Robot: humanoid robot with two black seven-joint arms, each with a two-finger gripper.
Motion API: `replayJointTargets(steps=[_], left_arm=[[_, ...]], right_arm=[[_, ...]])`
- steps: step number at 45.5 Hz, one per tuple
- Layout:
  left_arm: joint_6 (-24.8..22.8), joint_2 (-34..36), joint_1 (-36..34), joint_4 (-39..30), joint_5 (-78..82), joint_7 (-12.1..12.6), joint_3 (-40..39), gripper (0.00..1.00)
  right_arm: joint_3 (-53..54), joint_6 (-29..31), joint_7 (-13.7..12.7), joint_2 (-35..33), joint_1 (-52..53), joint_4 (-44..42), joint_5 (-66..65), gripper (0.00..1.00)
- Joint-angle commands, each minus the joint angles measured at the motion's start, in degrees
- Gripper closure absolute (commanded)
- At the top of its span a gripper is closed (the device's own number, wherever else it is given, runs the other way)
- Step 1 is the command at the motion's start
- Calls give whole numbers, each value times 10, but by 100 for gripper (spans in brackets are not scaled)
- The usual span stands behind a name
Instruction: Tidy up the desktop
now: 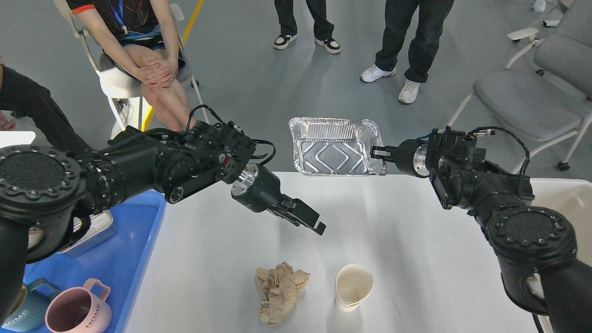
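The white desktop [416, 240] fills the lower middle of the head view. A crumpled brown paper wad [280, 296] and a white paper cup [354, 286] lie near its front edge. My left gripper [317, 224] hangs over the middle of the desktop, above and behind the paper wad; its fingers look slightly apart and hold nothing. My right gripper [377, 152] is shut on the right rim of an aluminium foil tray [335, 148], which it holds in the air at the desktop's far edge.
A blue plastic tray [125, 268] at the left holds a metal tin [90, 233], partly hidden by my left arm, a pink mug [76, 312] and a teal mug [18, 310]. People and grey chairs [532, 101] stand beyond the table.
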Motion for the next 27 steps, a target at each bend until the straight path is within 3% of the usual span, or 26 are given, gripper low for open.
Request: replayJointTargets(steps=[1,27], left_arm=[[0,-53,9,34,-22,2,0,22],[18,-106,61,69,-19,13,61,22]], right_arm=[[0,0,0,1,2,-1,0,100],[1,0,0,-2,3,-2,0,100]])
